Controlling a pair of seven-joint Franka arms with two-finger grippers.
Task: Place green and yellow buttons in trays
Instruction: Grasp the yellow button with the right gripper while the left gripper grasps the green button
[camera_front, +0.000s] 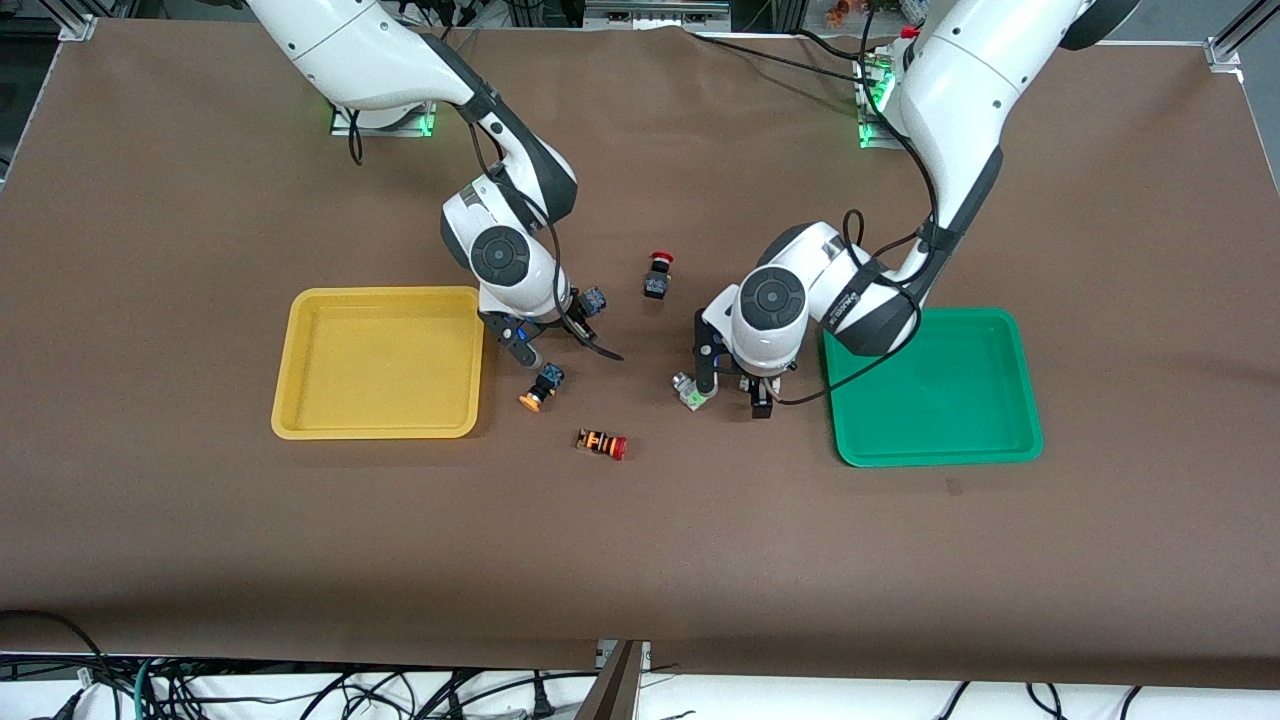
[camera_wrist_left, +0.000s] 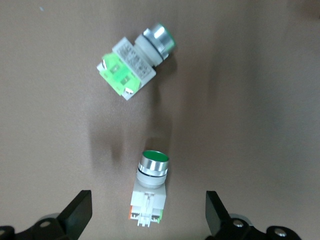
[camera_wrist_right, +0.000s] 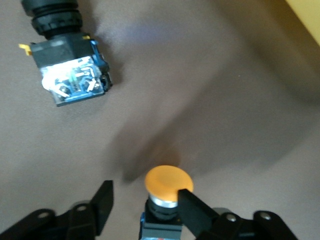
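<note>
While each open gripper is lowered beside its matching tray, left gripper (camera_wrist_left: 147, 212) straddles a green button (camera_wrist_left: 150, 187) and right gripper (camera_wrist_right: 145, 205) a yellow button (camera_wrist_right: 167, 192).

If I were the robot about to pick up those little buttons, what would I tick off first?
1. Left gripper open, fingers either side of the green-capped button: ok.
2. Second green button lies apart from the fingers: ok.
3. Right gripper open around the orange-capped button: not ok; one finger crosses the cap's edge and the button sits off centre.
4. Other dark button lies apart from the right gripper: ok.
5. Yellow tray and green tray hold nothing, ready to receive: ok.
6. Red-capped switches untouched on the table: ok.
</note>
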